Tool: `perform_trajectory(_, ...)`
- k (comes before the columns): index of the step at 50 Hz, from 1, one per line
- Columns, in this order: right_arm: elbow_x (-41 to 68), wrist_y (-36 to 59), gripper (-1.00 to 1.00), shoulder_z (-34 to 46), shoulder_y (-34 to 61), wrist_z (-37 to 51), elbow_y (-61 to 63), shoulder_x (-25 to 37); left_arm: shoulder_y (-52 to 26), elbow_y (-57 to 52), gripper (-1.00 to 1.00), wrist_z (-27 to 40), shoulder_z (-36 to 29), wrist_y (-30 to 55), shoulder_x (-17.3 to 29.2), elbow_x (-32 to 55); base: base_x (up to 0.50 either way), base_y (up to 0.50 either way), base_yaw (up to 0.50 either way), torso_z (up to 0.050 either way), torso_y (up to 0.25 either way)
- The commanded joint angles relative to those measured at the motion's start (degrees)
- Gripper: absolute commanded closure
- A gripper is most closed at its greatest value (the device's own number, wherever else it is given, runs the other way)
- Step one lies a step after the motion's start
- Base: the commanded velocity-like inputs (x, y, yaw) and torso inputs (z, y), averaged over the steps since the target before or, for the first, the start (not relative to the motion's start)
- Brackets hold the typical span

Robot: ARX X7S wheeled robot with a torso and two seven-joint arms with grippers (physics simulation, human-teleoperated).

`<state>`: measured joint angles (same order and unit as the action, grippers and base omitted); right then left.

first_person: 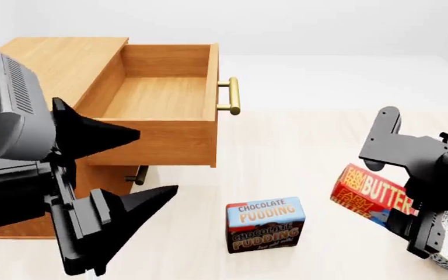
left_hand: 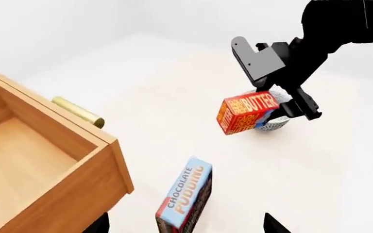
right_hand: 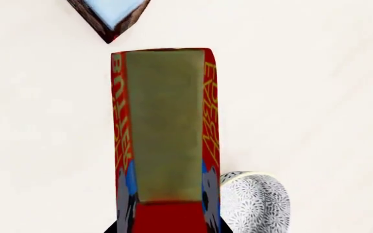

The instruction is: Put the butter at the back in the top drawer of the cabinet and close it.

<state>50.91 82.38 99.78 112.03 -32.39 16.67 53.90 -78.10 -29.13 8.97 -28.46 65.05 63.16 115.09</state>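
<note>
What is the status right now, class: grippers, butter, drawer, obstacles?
Right gripper shut on butter, lifted. Left gripper open, empty. Top drawer open, empty. Pudding box standing on floor between, below a straight carry.

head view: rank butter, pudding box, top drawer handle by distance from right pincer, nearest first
1. butter: held in the right pincer.
2. pudding box: on the floor, toward the robot's left.
3. top drawer handle: farthest, on the open drawer's front.

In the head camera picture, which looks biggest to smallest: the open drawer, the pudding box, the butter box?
1. The top drawer, by far the largest.
2. The pudding box and the butter look close in size. The butter is partly hidden by the right gripper holding it, so ranking them is unsure.
</note>
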Motion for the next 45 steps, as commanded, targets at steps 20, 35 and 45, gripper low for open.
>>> perform_trajectory(20,15.22,6.21,1.00,-2.08,10.53,9.03,10.30,-12.63,-18.66,8.26,-1.00,-11.66,-7.54,18.60,-13.18,-7.88,0.00,0.00,0.00,0.001,0.001)
perform_trajectory(35,19.77,5.18,1.00,-1.43,12.56,10.61,10.45,-17.67,-17.61,3.40,-1.00,-29.83,-6.65,21.47,-13.91,-19.70,0.00,0.00,0.00,0.000,0.001)
perform_trajectory(45,22.90,4.02,1.00,-2.75,13.21,12.05,11.58,-19.40,-16.56,4.78,-1.00,-34.45,-8.55,18.90,-15.59,-26.55,0.00,0.00,0.00,0.000,0.001)
